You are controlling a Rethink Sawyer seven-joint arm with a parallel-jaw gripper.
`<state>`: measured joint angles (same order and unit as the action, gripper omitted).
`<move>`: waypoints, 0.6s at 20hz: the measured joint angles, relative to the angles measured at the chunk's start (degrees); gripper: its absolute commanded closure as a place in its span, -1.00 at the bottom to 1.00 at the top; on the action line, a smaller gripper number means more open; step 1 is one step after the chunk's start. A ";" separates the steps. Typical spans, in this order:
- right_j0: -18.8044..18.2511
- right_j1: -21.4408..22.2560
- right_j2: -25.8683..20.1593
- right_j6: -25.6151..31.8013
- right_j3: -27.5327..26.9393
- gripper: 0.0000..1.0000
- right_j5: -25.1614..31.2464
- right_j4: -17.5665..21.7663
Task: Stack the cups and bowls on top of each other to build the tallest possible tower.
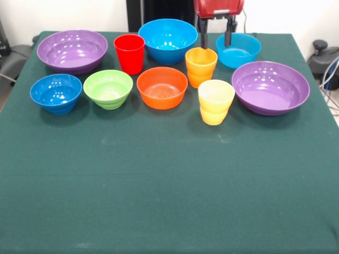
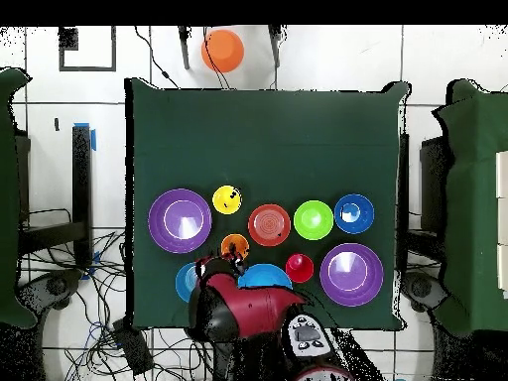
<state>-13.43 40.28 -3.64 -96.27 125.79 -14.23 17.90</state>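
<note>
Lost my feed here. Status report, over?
Gripper open, empty, hanging above the orange cup and cyan bowl. No tower: all cups and bowls stand separate. Nothing in the way.

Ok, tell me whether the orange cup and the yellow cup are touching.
Not touching. In the front view the yellow cup overlaps the base of the orange cup, hiding any gap. In the overhead view the arm crowds the orange cup, though green cloth separates them.
</note>
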 measured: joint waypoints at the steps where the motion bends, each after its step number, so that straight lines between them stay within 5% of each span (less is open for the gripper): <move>1: 0.01 0.00 0.06 0.00 0.21 -1.00 -0.01 0.00; 12: 0.13 -1.40 0.94 0.00 1.22 -1.00 -6.03 -0.02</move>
<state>-13.30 38.88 -2.70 -96.27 127.01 -20.26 17.88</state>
